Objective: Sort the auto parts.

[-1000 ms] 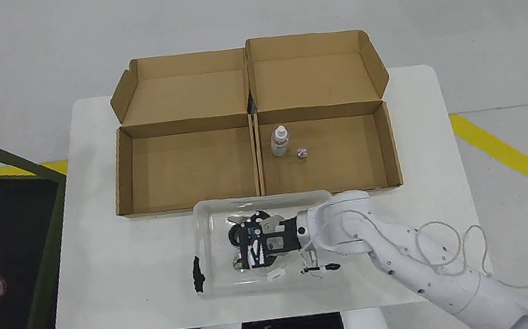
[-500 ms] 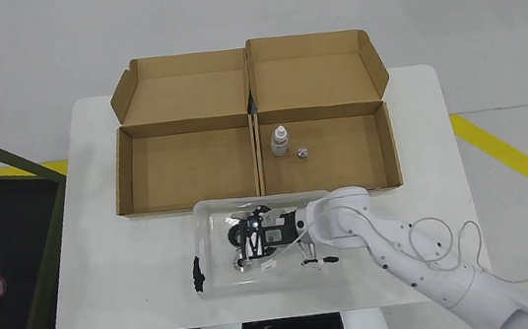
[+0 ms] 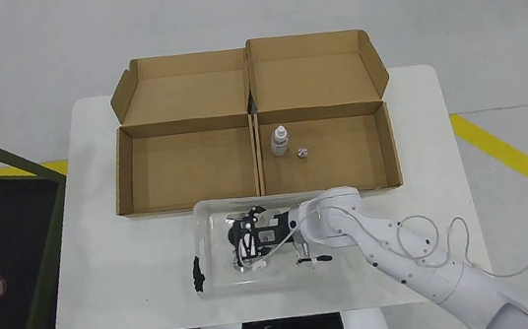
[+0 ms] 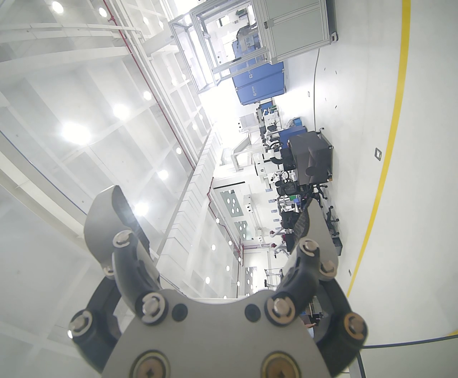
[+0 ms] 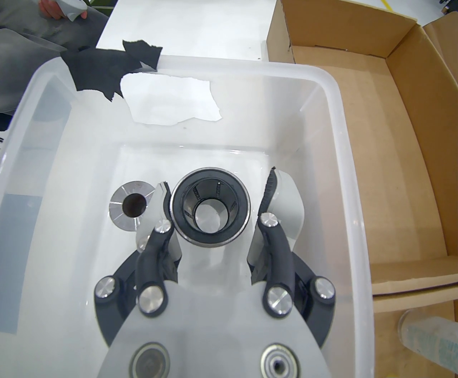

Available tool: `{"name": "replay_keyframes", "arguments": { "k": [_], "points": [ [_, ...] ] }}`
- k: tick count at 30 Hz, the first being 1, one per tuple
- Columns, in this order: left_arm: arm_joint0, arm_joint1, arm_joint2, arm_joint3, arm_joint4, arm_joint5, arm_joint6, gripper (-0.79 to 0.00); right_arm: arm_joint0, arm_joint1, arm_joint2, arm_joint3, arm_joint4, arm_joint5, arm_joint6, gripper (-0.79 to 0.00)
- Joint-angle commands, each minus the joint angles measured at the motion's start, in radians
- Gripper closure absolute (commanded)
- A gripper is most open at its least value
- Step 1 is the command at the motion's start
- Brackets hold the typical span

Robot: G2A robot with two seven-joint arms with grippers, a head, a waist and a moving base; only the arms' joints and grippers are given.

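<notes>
1. The right gripper (image 5: 217,186) sits low inside the clear plastic bin (image 5: 336,107). Its jaws are spread fairly wide and clamp nothing.
2. Between its fingers stands a black cylindrical sleeve with a bright metal rim (image 5: 189,211), on the bin floor near the middle. The sleeve's long axis is upright, its open bore faces up toward the wrist, and the pale floor shows through the hole.
3. One finger (image 5: 165,195) appears to touch the sleeve's rim. The other finger (image 5: 269,186) stands off from it with a clear gap.
4. Just outside the touching finger, also on the bin floor, lies a flat silver metal disc with a dark centre hole (image 5: 121,206), hole upward.
5. On the bin's end wall beyond the sleeve is a torn white paper label (image 5: 168,102). A ragged strip of black tape (image 5: 103,68) hangs over the rim above it.
6. The bin rests on the white table (image 3: 104,234) at the edge nearest the robot.
7. Just beyond the bin's far long side are two open brown cardboard boxes, side by side and touching: the left box (image 3: 185,169) and the right box (image 3: 342,155).
8. In the right box, near the wall it shares with the left one, stands a small white bottle (image 3: 281,141). A tiny pale part (image 3: 304,151) sits just beside it, too small to identify.
9. The left gripper (image 4: 213,200) is away from the bin, aimed across the room and slightly upward, with its jaws wide apart and nothing between them.
</notes>
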Motion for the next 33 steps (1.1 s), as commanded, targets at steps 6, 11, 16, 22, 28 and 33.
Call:
{"name": "replay_keyframes", "arguments": {
  "k": [6, 11, 16, 22, 28, 33],
  "points": [
    [0.000, 0.000, 0.000, 0.000, 0.000, 0.000, 0.000, -0.785, 0.005, -0.012, -0.009, 0.022, -0.004, -0.002, -0.010, -0.372],
    [0.000, 0.000, 0.000, 0.000, 0.000, 0.000, 0.000, -0.785, 0.007, -0.019, -0.007, 0.032, -0.001, -0.005, -0.024, -0.163],
    [0.000, 0.000, 0.000, 0.000, 0.000, 0.000, 0.000, -0.785, 0.006, -0.022, 0.004, 0.036, 0.014, -0.014, -0.048, -0.135],
    [0.000, 0.000, 0.000, 0.000, 0.000, 0.000, 0.000, -0.785, 0.008, -0.022, 0.030, 0.020, 0.036, -0.028, -0.060, 0.000],
    [0.000, 0.000, 0.000, 0.000, 0.000, 0.000, 0.000, -0.785, 0.004, -0.019, 0.067, -0.012, 0.066, -0.038, -0.080, 0.000],
    [0.000, 0.000, 0.000, 0.000, 0.000, 0.000, 0.000, -0.785, -0.005, -0.017, 0.096, -0.034, 0.100, -0.043, -0.109, 0.000]
  ]
}}
